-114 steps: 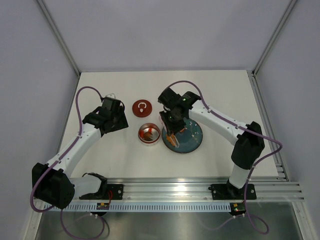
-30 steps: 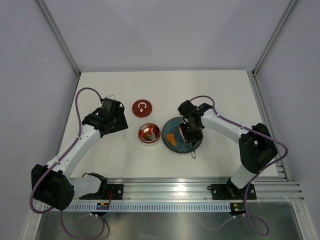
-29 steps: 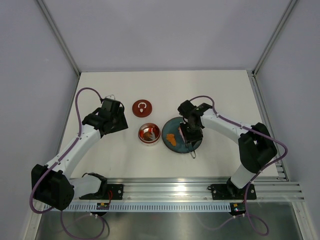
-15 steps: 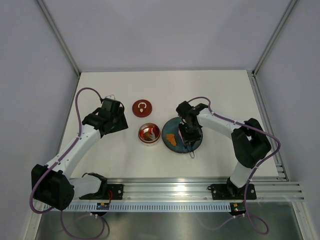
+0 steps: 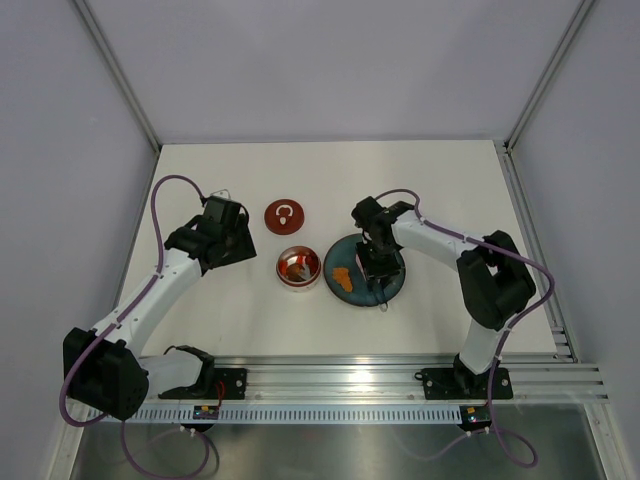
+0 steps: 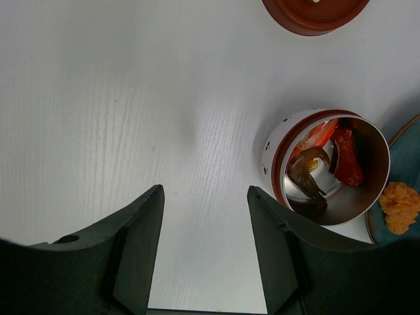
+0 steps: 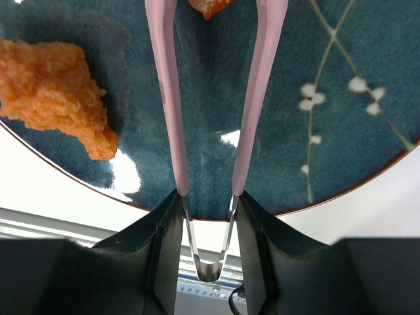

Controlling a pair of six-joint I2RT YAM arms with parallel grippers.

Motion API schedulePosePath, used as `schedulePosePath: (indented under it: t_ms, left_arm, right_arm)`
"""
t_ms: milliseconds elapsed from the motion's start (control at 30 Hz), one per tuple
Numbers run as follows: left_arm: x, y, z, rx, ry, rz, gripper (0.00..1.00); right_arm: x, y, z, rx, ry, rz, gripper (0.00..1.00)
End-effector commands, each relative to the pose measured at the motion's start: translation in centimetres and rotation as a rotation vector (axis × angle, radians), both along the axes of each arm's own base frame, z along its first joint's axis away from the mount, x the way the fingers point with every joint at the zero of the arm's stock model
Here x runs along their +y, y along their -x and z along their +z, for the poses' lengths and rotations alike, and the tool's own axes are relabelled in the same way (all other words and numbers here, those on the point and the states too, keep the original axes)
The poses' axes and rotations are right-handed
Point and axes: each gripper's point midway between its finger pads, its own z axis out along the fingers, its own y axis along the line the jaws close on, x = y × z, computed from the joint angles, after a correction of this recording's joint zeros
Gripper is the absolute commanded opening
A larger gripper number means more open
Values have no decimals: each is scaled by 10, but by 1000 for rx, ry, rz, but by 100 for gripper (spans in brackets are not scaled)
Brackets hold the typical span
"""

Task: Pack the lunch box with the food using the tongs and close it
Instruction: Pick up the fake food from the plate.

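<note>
My right gripper [image 7: 209,226] clamps the tongs [image 7: 168,98] near their hinge, with their arms spread over the teal plate [image 7: 341,131]. An orange piece of food [image 7: 56,92] lies beside them. My left gripper [image 6: 203,243] hangs empty, jaws apart, near the lunch box [image 6: 328,164], which holds red and brown pieces. Its lid [image 5: 284,214] lies apart.

tongs [image 7: 165,98] tips off-frame, R wrist cam
</note>
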Motion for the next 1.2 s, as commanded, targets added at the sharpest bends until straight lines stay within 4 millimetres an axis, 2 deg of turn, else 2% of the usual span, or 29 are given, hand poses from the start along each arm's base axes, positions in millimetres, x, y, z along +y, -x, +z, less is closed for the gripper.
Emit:
schedulePosePath:
  t_ms: [0,367,767,967,1167]
  left_arm:
    - [-5,-11,8,-46,22,-2,57]
    - [-3,-11,8,-47,19,0,57]
    - [-4,-11,10,-48,19,-2,57]
    - [-5,-11,10,-48,21,-7,57]
    - [-7,-14,12,-51,26,-10,57]
  right_arm:
    - [4,-18,9,-39,-19,8,43]
    - [7,-30,5,-39,-12,9,47]
    - [8,-36,-2,-31,-8,9,46]
    - [7,-35,1,-29,-15,4,40]
    - [4,-31,15,-44,-18,-3,31]
